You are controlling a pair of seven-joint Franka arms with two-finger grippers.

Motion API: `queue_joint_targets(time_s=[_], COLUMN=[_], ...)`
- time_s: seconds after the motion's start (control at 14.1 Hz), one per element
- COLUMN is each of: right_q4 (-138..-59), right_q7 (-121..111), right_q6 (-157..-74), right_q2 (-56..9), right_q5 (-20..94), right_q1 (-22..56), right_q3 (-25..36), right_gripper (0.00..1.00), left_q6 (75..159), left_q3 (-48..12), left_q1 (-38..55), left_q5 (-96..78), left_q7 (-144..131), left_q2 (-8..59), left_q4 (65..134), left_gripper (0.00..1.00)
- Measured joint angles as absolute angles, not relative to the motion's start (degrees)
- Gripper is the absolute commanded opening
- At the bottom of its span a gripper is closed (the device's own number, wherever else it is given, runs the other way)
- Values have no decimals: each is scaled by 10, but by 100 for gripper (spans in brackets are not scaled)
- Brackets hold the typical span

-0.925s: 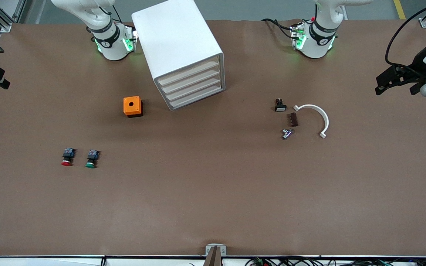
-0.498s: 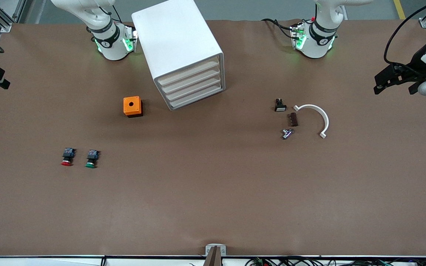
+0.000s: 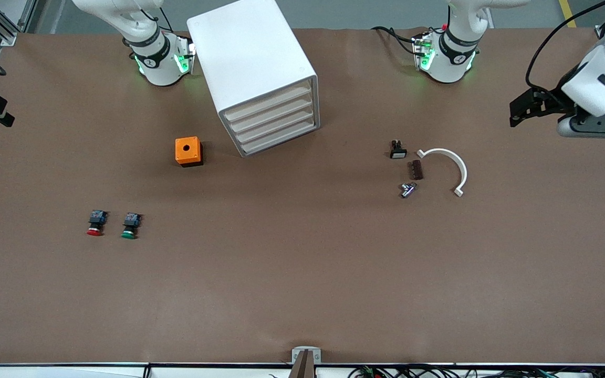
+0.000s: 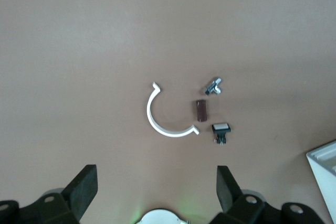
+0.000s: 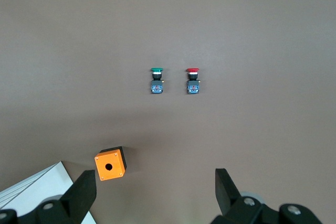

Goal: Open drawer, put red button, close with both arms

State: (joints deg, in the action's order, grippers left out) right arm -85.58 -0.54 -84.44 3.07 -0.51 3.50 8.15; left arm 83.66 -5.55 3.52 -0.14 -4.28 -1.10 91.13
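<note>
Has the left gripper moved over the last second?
Yes. In the front view the left gripper has shifted inward from the table's edge, toward the white curved bracket, which has stayed put.

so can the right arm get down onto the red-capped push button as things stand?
Probably yes. The red-capped push button lies in the open on the brown table, apart from the green-capped button. The right gripper is open, with nothing between.

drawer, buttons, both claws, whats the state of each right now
drawer: shut, flush with the other three.
red button: lying on the table beside the green button, untouched.
left claw: open, empty, high over the table.
right claw: open, empty, high over the table.
</note>
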Motion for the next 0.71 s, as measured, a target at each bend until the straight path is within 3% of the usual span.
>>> queue_joint_targets(time_s=[0.71], right_q4=[-856], right_q7=[-5], right_q6=[-841], right_q2=[8], right_q5=[-5], right_q1=[30], right_q3=[89], right_gripper=[100], left_q6=[795], left_q3=[-66], left_q1=[37], left_q5=[-176], left_q7=[90], left_q2=[107], left_q4=[939], left_gripper=[100])
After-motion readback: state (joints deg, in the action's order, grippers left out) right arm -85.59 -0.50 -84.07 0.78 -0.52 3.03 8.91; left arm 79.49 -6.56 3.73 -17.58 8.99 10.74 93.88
